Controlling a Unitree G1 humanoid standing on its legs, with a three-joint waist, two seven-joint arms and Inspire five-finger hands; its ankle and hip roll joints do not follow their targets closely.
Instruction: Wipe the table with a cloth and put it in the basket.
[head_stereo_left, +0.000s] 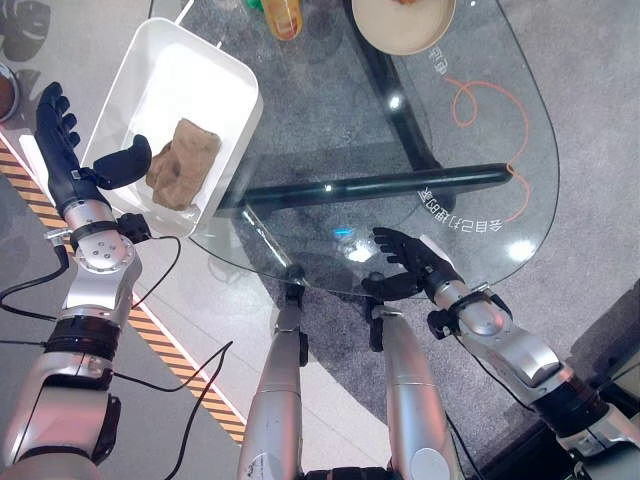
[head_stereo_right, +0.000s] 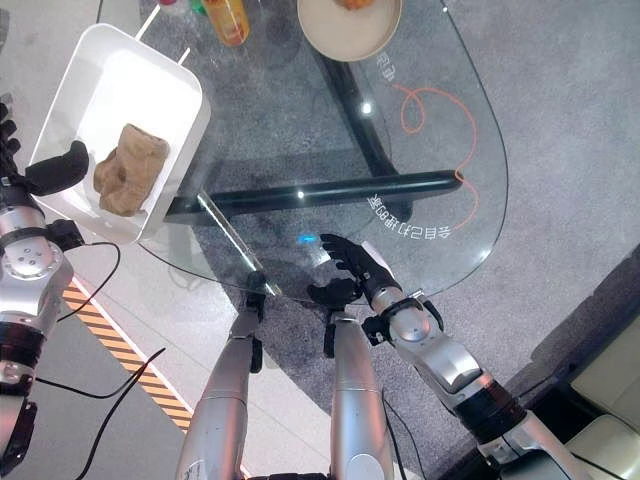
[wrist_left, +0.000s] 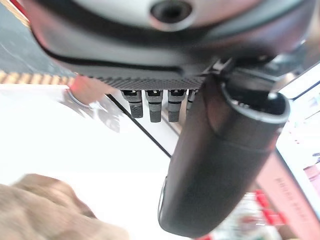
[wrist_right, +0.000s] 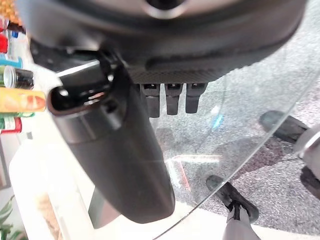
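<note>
The brown cloth lies crumpled in the white basket at about ten o'clock on the glass table — neither hand grips it. The left hand hovers at the basket's nine o'clock side, fingers straight and spread, thumb reaching over the rim just beside the cloth. The right hand sits at the table's six o'clock edge, fingers relaxed and apart, empty. A tan bowl and an orange bottle stand at twelve o'clock.

arms: silver-grey metal shells, black bands at the joints
left hand: dark, segmented fingers, smooth rounded thumb
right hand: dark, with a white patch beside the wrist
palms: ribbed dark texture
</note>
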